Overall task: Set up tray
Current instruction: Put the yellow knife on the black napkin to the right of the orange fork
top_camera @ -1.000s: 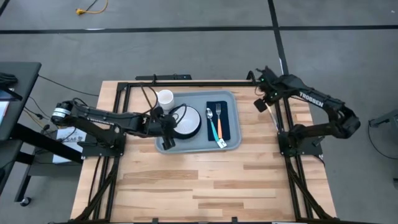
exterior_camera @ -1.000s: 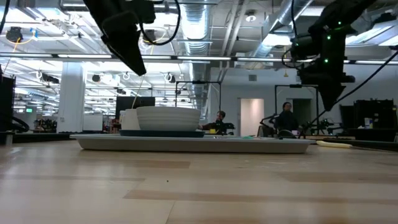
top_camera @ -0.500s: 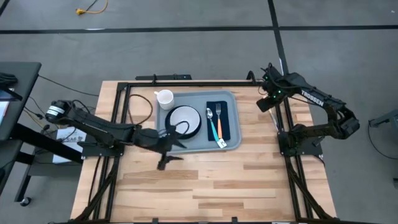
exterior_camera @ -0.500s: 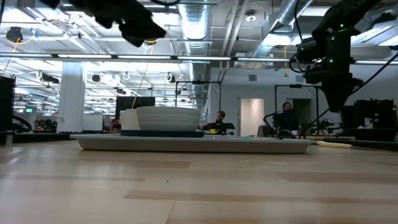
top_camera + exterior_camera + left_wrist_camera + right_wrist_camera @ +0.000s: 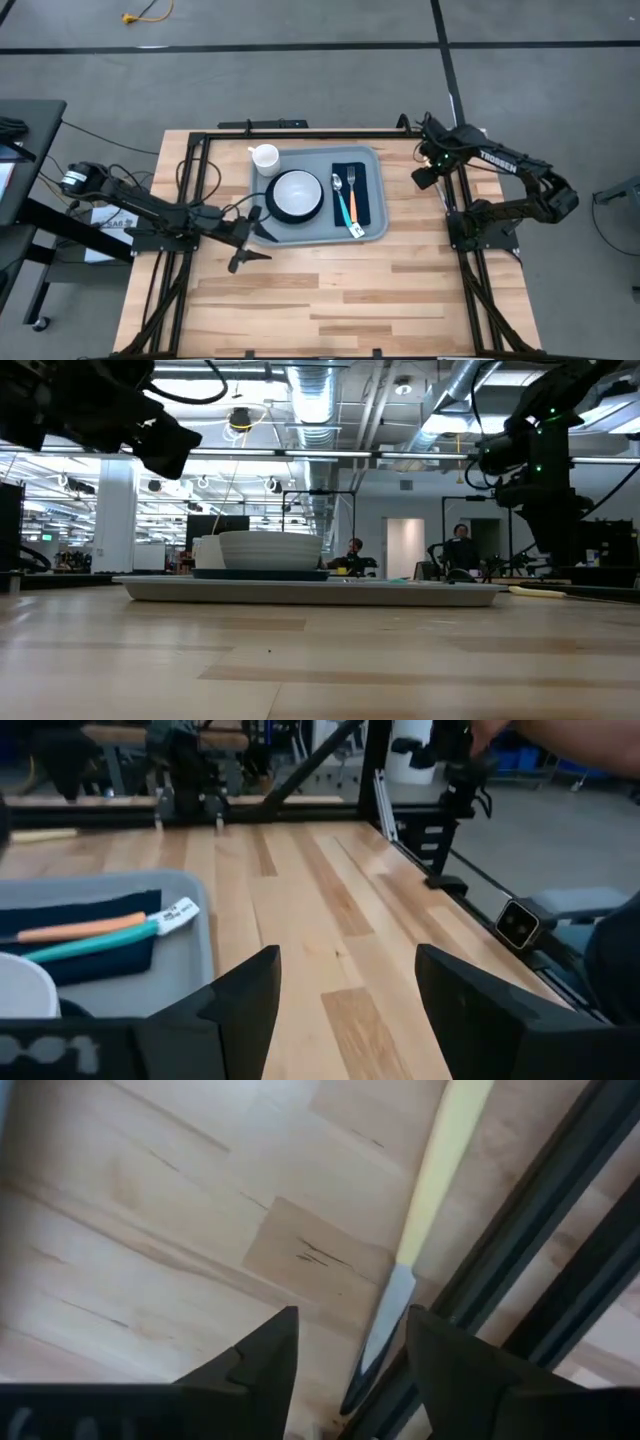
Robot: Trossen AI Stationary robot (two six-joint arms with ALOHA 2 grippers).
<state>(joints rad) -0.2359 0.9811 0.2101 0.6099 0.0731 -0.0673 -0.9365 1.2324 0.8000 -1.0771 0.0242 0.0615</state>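
The tray [image 5: 318,195] sits upper centre on the table [image 5: 330,290]. The left gripper [image 5: 243,255], fingers spread wide and empty, hovers just left below it. The right gripper [image 5: 424,172], fingers parted and empty, hangs over a knife [image 5: 415,1235] at the right.

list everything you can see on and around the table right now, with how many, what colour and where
tray: one, grey-blue, far middle of the table
plate: one, dark, on the tray's left part
bowl: one, white, on the plate
cup: one, white, in the tray's far left corner
napkin: one, dark navy, on the tray's right part
fork and spoon: one each, silver heads with orange and teal handles, on the napkin
knife: one, pale yellow handle, on the wood by the black frame, under the right hand
table: one, light wood
left hand: open, empty, over the wood near the tray's near left corner
right hand: empty, over the table's far right edge
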